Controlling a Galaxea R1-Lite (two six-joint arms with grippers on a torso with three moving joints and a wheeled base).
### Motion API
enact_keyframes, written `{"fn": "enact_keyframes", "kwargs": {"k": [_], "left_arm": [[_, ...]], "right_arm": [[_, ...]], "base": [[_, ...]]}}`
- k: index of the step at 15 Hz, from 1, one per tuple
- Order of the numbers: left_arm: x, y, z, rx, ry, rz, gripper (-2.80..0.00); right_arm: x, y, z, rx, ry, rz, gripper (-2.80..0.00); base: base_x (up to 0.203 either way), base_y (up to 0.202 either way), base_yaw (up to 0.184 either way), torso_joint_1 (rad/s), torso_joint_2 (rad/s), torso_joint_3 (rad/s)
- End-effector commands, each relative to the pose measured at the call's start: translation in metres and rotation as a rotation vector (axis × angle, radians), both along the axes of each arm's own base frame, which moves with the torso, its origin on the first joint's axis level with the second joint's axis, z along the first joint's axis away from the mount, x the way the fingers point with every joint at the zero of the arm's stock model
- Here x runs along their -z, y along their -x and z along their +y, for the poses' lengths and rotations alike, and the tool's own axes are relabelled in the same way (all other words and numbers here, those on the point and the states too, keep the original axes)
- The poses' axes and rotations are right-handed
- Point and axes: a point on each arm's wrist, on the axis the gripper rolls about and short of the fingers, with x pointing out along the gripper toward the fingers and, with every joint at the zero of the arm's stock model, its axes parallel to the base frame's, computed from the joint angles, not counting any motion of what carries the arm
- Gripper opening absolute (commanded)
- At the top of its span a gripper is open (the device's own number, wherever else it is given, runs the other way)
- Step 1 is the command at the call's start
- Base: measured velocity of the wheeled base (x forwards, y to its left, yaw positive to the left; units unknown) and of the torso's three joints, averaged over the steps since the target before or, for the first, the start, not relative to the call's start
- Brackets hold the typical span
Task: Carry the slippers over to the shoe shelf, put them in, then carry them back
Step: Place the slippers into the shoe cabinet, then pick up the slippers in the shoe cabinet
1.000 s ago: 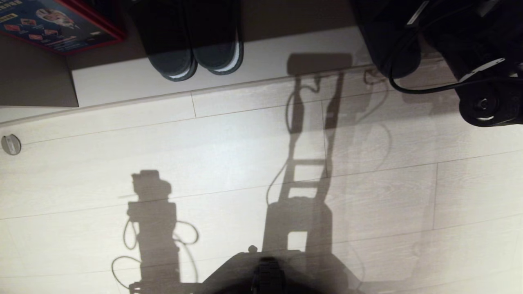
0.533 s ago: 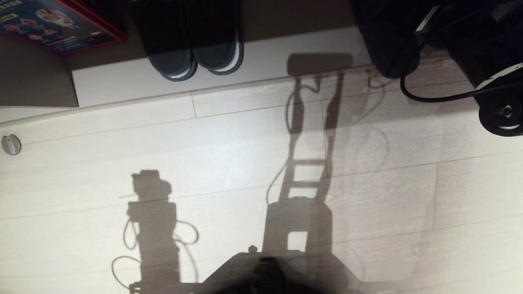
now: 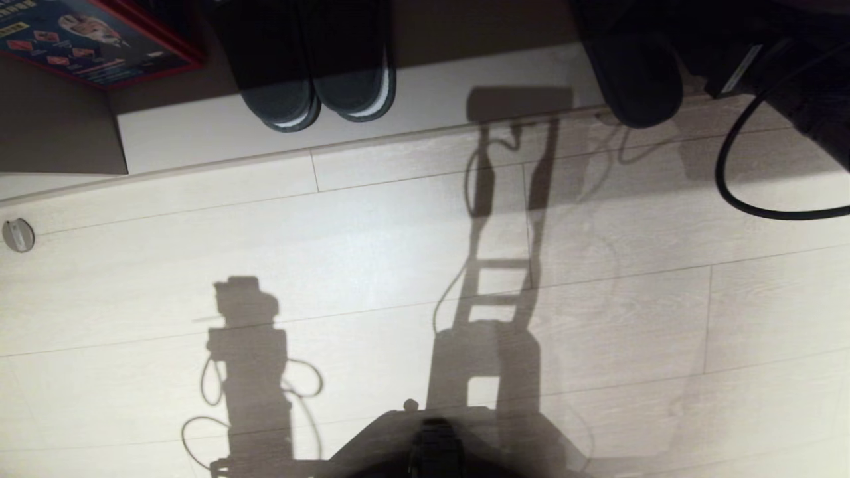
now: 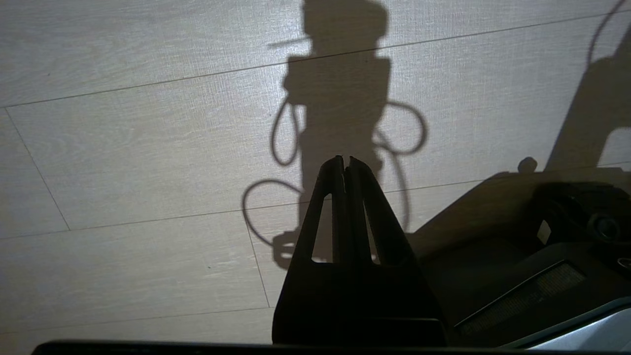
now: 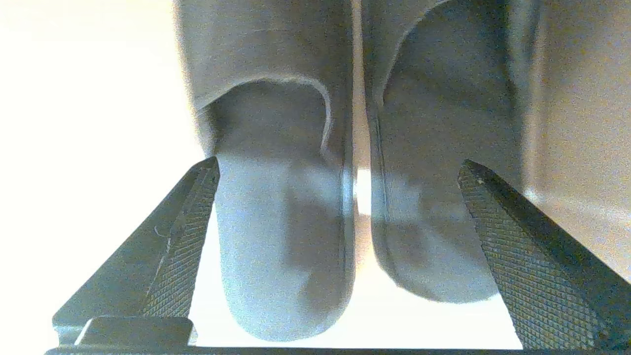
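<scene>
slippers [image 5: 286,222] side by side, lengthwise between the right gripper [image 5: 337,170]'s wide-spread, released jaws, heels nearest

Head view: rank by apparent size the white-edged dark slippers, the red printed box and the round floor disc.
White-edged dark slippers; red printed box, both cropped by the frame, so unsure; round floor disc, clearly smallest.

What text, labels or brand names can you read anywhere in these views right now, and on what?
Red-edged printed box, top left of the head view: yellow lettering and small captions beside pictures, too small and cut off to read.
White label on the right arm: too small to read.
Round floor disc: a pale sticker, nothing legible.
Slippers in the right wrist view: no text.
Left wrist view: none.
</scene>
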Motion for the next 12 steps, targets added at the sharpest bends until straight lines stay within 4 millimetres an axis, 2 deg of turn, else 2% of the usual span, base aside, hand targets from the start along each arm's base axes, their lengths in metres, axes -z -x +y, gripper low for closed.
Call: {"fn": "enact_keyframes", "kwargs": {"k": [1, 3, 4, 5, 9, 10, 12], "left_arm": [[0.000, 0.000, 0.000, 0.000, -0.001, 0.001, -2.80], [0.000, 0.000, 0.000, 0.000, 0.000, 0.001, -2.80], [0.000, 0.000, 0.000, 0.000, 0.000, 0.001, -2.80], [0.000, 0.000, 0.000, 0.000, 0.000, 0.001, -2.80], [0.000, 0.000, 0.000, 0.000, 0.000, 0.001, -2.80], [0.000, 0.000, 0.000, 0.000, 0.000, 0.001, -2.80], [0.001, 0.000, 0.000, 0.000, -0.001, 0.002, -2.80]], "right_arm": [[-0.018, 0.056, -0.007, -0.002, -0.003, -0.042, 0.00], [-0.015, 0.097, -0.013, -0.011, -0.005, -0.001, 0.00], [-0.010, 0.116, -0.015, -0.023, -0.012, 0.026, -2.14], [-0.001, 0.133, -0.017, -0.044, -0.021, 0.064, -2.80], [0.037, 0.198, -0.025, -0.076, -0.033, 0.118, -2.80], [0.049, 0.204, -0.026, -0.077, -0.031, 0.153, -2.80], [0.054, 0.205, -0.026, -0.077, -0.029, 0.177, -2.80]], "base": [[0.000, 0.000, 0.000, 0.000, 0.00, 0.000], [0.000, 0.000, 0.000, 0.000, 0.00, 0.000], [0.000, 0.000, 0.000, 0.000, 0.00, 0.000], [0.000, 0.000, 0.000, 0.000, 0.00, 0.000], [0.000, 0.000, 0.000, 0.000, 0.00, 0.000], [0.000, 0.000, 0.000, 0.000, 0.00, 0.000], [0.000, 0.000, 0.000, 0.000, 0.00, 0.000]]}}
